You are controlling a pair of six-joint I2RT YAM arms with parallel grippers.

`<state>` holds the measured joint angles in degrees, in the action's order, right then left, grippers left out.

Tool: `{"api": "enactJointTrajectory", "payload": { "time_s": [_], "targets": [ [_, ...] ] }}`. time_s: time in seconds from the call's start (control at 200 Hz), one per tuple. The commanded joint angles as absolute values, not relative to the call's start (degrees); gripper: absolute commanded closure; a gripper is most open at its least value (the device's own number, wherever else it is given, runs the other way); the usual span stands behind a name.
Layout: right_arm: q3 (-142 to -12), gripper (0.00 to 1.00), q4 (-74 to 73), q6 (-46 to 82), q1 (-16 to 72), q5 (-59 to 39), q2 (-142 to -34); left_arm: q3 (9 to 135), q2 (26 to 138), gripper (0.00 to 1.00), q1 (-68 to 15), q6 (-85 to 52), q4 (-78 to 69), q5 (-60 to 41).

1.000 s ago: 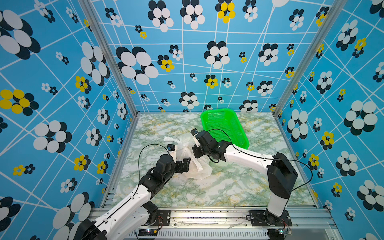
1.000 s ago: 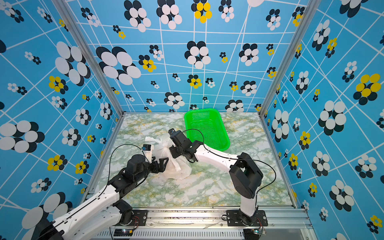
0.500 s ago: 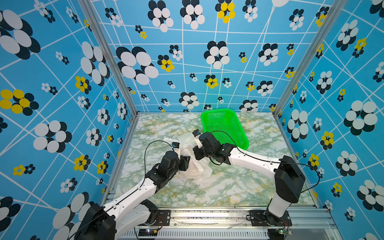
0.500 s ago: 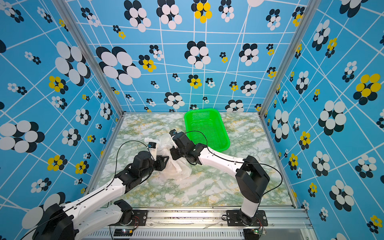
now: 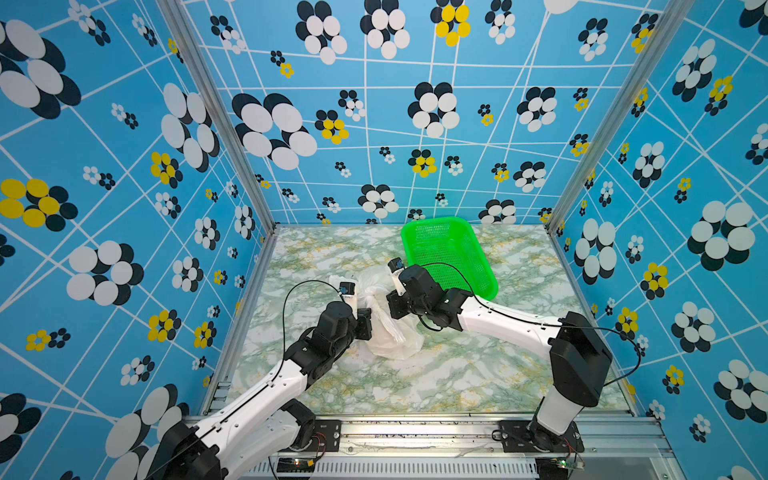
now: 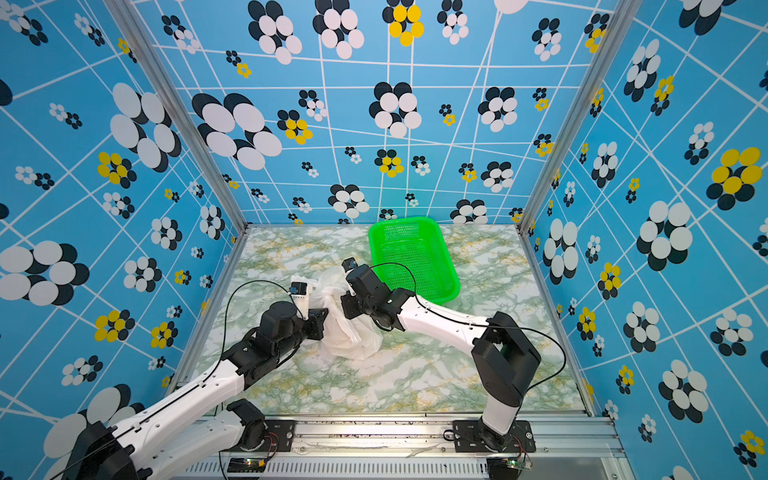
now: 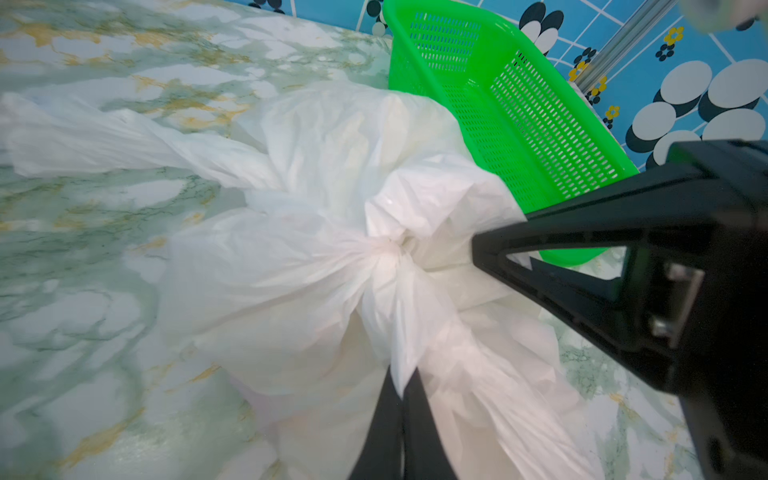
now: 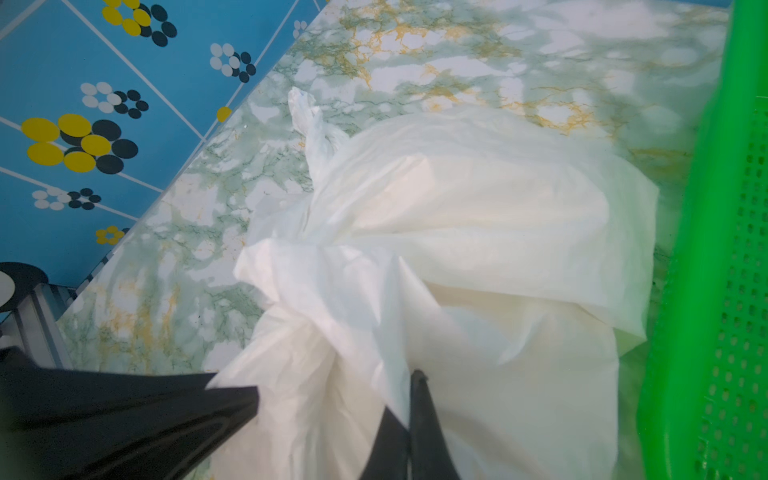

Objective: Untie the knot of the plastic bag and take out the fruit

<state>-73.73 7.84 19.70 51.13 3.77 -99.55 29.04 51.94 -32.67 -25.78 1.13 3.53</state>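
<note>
No legible text or labels

The plastic bag (image 5: 390, 338) lies on the table (image 5: 457, 374). The basket (image 5: 446, 249) is just behind it to the right. The left gripper (image 5: 368, 328) touches its left side and the right gripper (image 5: 392, 306) its right.

Basket (image 5: 451, 249) just beside bag (image 5: 395, 338), tabletop (image 5: 457, 374) otherwise open

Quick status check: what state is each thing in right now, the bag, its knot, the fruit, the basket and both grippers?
knot: tied, not undone.
plastic bag: closed, bunched between the two grippers.
fruit: not visible, none taken out.
green basket: upright, empty.
left gripper: shut on the plastic bag near the knot.
right gripper: shut on the plastic bag.
</note>
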Motion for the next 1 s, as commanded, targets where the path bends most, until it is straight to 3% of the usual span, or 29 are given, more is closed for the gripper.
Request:
{"api": "enactJointTrajectory", "payload": {
  "time_s": [0.0, 0.315, 0.675, 1.0],
  "targets": [
    [-72.6, 1.0, 6.8, 22.4, 48.5, 6.8, -96.9, 30.5, 48.7, 1.0, -32.9, -24.7, 7.4, 7.5],
    [-66.5, 1.0, 5.2, 23.5, 45.1, 12.5, -89.7, 29.2, 42.0, 1.0, -31.4, -24.6, 13.0, 14.0],
    [-56.3, 1.0, 3.6, 25.6, 44.7, 14.7, -79.5, 31.0, 37.6, 1.0, -20.6, -26.3, 17.4, 8.9],
    [-46.2, 1.0, 1.2, 27.9, 46.0, 14.7, -69.9, 36.0, 38.7, 1.0, -18.2, -25.7, 20.2, 9.5]
  ]
}}
